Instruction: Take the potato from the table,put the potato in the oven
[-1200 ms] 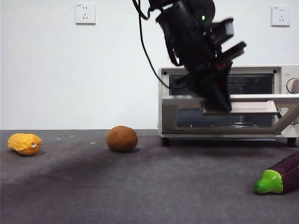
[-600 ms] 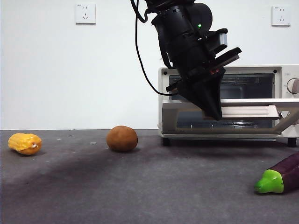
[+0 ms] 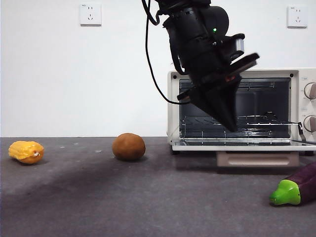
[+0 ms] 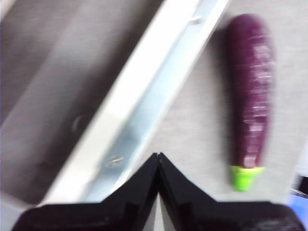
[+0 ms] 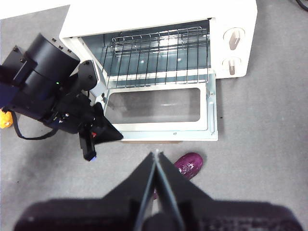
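Note:
The brown potato (image 3: 128, 146) lies on the dark grey table (image 3: 148, 197), left of the oven (image 3: 173, 108) and apart from both grippers. The cream oven's door (image 3: 237, 146) hangs fully open and flat, so the wire rack (image 5: 159, 50) shows inside. My left gripper (image 3: 227, 123) hovers shut and empty in front of the oven's opening, just above the door's rim (image 4: 144, 96). High above the table, my right gripper (image 5: 155, 154) is shut and empty, looking down on the oven (image 5: 159, 14). The right wrist view does not show the potato.
A purple eggplant (image 3: 296, 187) with a green cap lies on the table near the door's front right; it also shows in the wrist views (image 4: 250, 96) (image 5: 187, 163). A yellow corn cob (image 3: 26, 151) lies far left. A white wall stands behind.
The oven door has dropped from half open to flat. My left gripper has come off the door handle and now hangs a little lower in front of the opening.

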